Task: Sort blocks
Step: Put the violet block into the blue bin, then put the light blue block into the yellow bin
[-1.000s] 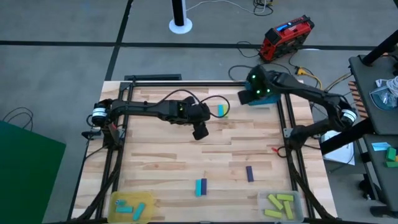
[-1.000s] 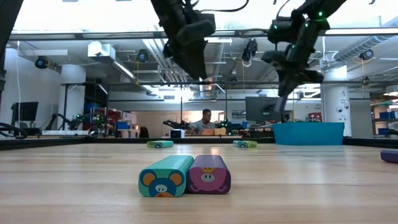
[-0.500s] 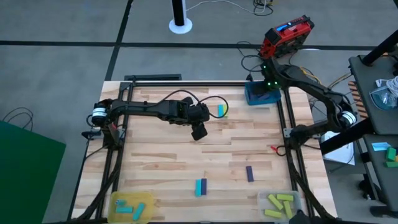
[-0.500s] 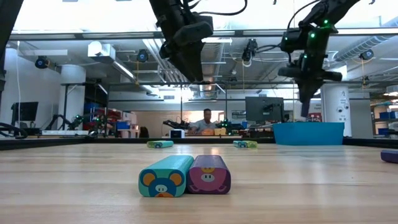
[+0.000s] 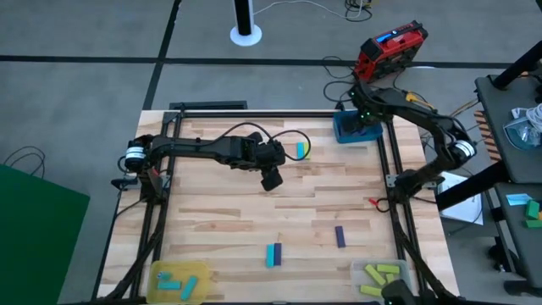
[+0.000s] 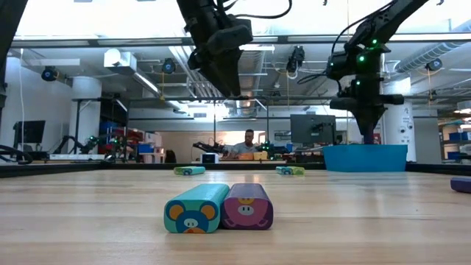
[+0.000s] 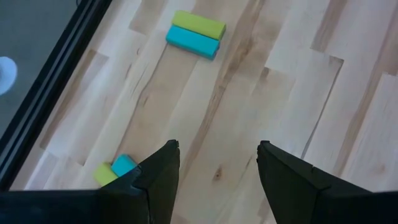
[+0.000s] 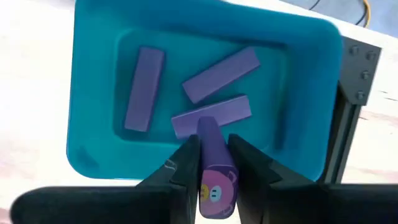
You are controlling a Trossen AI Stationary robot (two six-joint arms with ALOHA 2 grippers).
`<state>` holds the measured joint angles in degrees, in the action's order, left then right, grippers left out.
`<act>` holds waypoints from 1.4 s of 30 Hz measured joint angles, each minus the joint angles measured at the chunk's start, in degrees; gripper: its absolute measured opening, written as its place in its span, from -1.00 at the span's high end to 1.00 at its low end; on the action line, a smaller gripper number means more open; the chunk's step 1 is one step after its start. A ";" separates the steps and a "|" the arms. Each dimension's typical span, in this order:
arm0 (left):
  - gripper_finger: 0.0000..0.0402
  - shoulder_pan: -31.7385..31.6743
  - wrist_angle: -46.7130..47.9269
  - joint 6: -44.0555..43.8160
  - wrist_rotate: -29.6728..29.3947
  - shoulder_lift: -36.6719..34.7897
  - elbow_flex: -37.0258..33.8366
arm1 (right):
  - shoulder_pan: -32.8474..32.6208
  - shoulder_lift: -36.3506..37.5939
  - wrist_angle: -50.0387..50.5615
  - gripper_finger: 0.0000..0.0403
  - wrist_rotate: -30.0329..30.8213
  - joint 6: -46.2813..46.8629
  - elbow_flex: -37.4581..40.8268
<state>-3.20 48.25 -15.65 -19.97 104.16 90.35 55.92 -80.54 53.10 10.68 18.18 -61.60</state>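
We put the step at drop-off: the right gripper (image 8: 212,163) hangs over the blue tray (image 8: 99,43) at the far right corner of the table (image 5: 212,212), fingers clamped on a purple block (image 8: 214,168) held end-down. Next move, as we judge it: open the fingers so the block falls inside the rim, then lift clear. Risk looks small; the block sits over the tray floor, not the wall.

Near to far in the high view:
- Yellow tray (image 5: 179,281), near left corner: cyan blocks inside, count unclear.
- Clear tray (image 5: 381,278), near right corner: yellow-green blocks, several.
- Loose on the table: a cyan and purple pair (image 6: 218,207) touching side by side, and a lone purple block (image 5: 340,236) to their right.
- Mid-table: the left gripper (image 7: 214,171) hovers with fingers apart and nothing between them, waiting.
- Just beyond it a cyan and yellow-green pair (image 7: 195,33), touching. The left wrist view also shows a second small cyan and yellow-green pair (image 7: 115,169) near the table's edge rail.
- Far right: blue tray, three purple blocks (image 8: 219,74) lying flat in it, two close together.

So we reckon several blocks are still unsorted.
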 joint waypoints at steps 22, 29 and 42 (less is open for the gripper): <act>0.04 0.00 0.10 -1.43 0.00 -0.02 0.00 | 0.00 -0.49 -1.12 0.53 1.44 -0.33 0.00; 0.04 0.11 2.32 -3.79 3.87 -0.02 0.00 | -0.58 1.51 -1.30 0.67 1.38 -2.56 -1.41; 0.04 1.88 8.06 -5.55 8.98 -0.02 0.00 | -4.60 8.91 -0.97 0.73 -0.79 -3.14 -9.28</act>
<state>-1.32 56.31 -21.20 -10.99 104.14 90.35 51.33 -71.64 52.13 9.89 15.04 -70.88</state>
